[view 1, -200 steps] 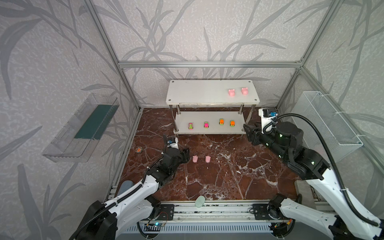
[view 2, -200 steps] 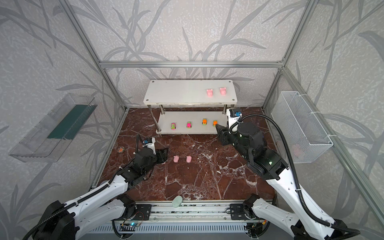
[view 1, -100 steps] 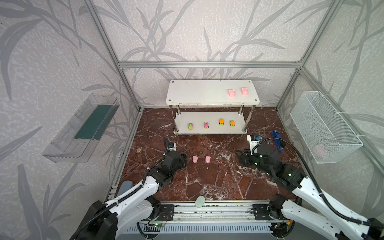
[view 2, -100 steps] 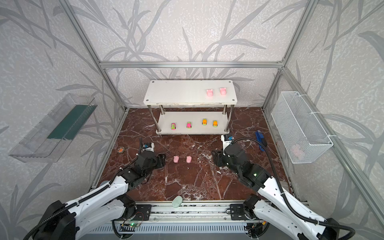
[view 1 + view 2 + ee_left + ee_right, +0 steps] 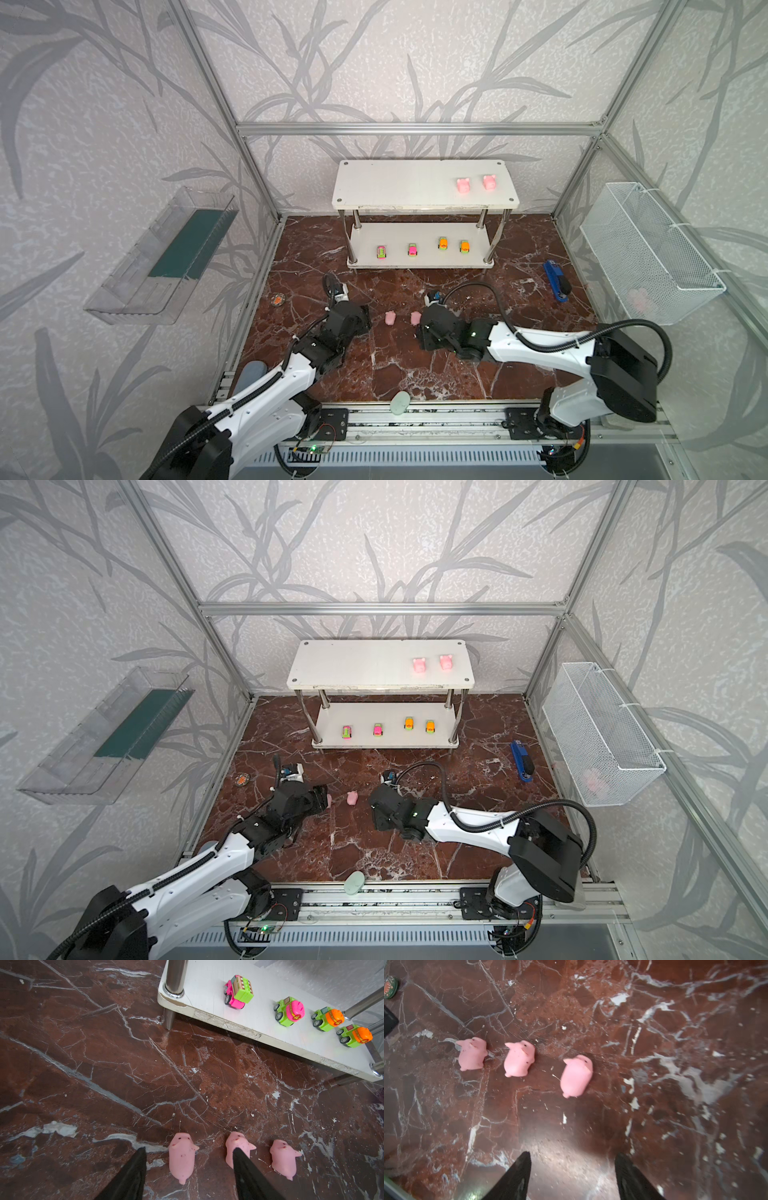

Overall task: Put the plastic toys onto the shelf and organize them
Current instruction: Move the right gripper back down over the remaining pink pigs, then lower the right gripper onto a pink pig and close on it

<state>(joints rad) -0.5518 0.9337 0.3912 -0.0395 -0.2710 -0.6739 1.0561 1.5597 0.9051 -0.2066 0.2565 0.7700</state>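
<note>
**Shelf.** The shelf (image 5: 399, 183) stands at the middle of the back edge of the marble surface (image 5: 415, 374). Its upper board carries two pigs (image 5: 463, 185) near its right end, side by side and not touching. Its lower board carries four toy cars (image 5: 412, 249) in a row along the front edge, each apart from the next.

**Surface.** Three more pigs lie in a row near the middle of the surface, in front of the shelf.

**Left gripper** (image 5: 188, 1149). The fingers are spread, one on each side of the left pig (image 5: 181, 1159). A gap shows on both sides and no contact is seen. One finger hides part of the middle pig (image 5: 236, 1139). The right pig (image 5: 282, 1157) lies just beside the middle one.

**Right gripper** (image 5: 572, 1153). The fingers are spread with nothing between them. The right pig lies ahead of the tips, apart from them.

**Other items.**
- A blue stapler-like object (image 5: 556, 281) lies near the right edge.
- A mint-green oval (image 5: 400, 402) sits at the front edge.
- A small round disc (image 5: 277, 299) lies near the left edge.
- A wire basket (image 5: 648, 257) hangs on the right wall. A pale pink shape (image 5: 640, 297) behind its mesh is too blurred to identify.
- A clear tray (image 5: 137, 291) hangs on the left wall.
</note>
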